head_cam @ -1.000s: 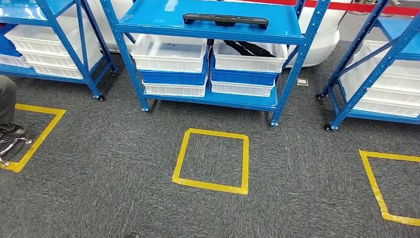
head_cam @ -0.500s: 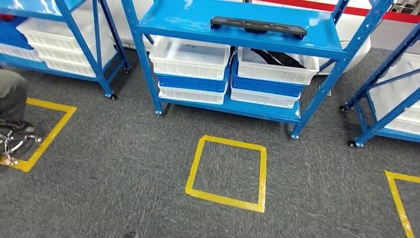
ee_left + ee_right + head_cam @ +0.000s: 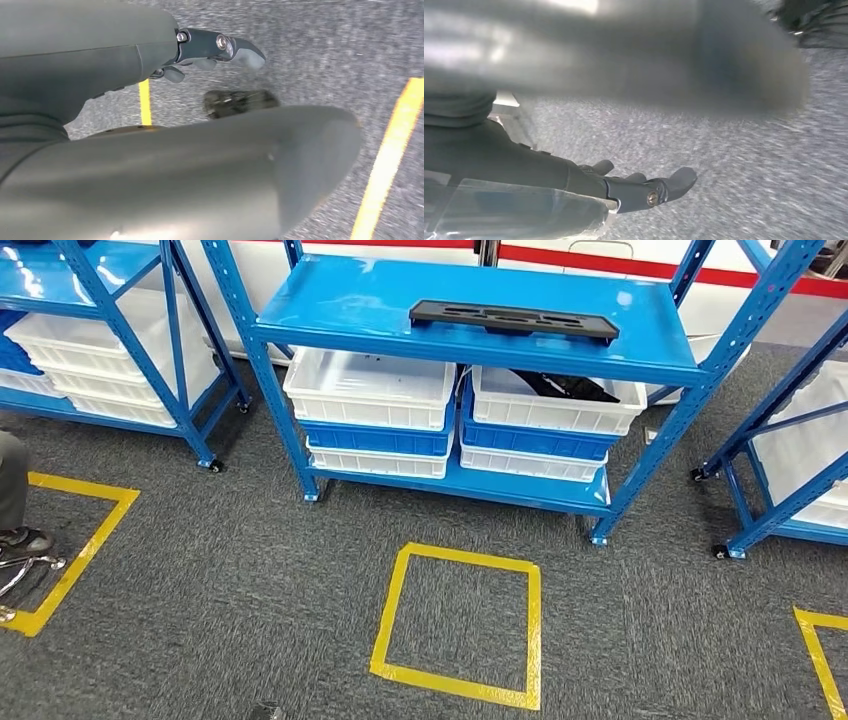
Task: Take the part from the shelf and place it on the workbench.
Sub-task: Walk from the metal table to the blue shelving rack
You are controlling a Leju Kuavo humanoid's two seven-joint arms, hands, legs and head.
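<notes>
The part (image 3: 513, 319) is a long, flat black bar with a row of cut-out slots along its top face. It lies flat on the top level of the blue shelf (image 3: 330, 300), right of that level's middle, running lengthwise along it and tilted slightly toward the front edge

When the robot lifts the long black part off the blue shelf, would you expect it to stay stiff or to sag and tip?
The black part looks like a moulded bar with cut-outs, so it is probably stiff and fairly light. It lies flat on the top shelf, so it is unlikely to roll. Being long, it may tilt if gripped near one end.
</notes>
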